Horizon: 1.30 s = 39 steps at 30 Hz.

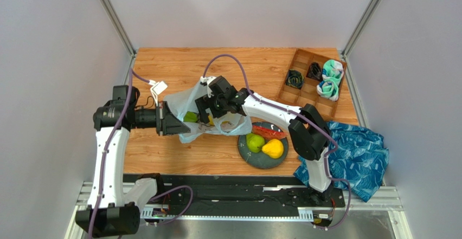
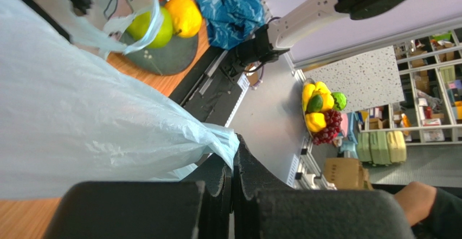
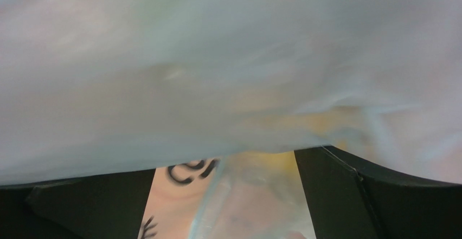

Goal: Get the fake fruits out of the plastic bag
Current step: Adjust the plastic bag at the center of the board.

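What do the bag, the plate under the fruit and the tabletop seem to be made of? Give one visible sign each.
Plastic bag: thin translucent film, pale blue-white; it crinkles, and a green fruit shows through. Plate: dark grey, matt; ceramic or plastic, the look leaves it open. Table: wood or wood-look laminate; orange-brown with grain lines.
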Tool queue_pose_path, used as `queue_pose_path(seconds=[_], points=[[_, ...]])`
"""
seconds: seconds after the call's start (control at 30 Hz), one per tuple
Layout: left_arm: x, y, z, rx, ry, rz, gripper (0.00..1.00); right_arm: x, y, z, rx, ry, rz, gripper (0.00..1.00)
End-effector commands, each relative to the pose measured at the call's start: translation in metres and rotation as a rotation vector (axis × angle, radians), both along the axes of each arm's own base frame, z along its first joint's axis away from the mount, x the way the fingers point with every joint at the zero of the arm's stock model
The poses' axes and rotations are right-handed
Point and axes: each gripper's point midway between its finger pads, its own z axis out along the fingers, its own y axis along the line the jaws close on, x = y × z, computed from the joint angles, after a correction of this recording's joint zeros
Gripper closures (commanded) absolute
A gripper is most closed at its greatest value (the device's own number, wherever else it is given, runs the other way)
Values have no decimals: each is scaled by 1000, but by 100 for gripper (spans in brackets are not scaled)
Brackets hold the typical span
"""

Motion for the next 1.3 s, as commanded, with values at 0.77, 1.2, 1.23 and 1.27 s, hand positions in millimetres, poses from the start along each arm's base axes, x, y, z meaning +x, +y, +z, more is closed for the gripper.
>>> queue_pose_path(seconds=[0.77,1.2,1.23,1.27], points=[[2,17,47,213,-268,73,46,-15,-112,141,118,-111,115,2],[71,-53,68,618,-765,-403,10,42,-215,229,195,-344,-199,2],[71,-60,48,661,-745,-470,11,51,-234,232,199,-347,-260,2],[72,-65,34,703,-745,-518,12,53,-243,234,211,-341,-290,2]])
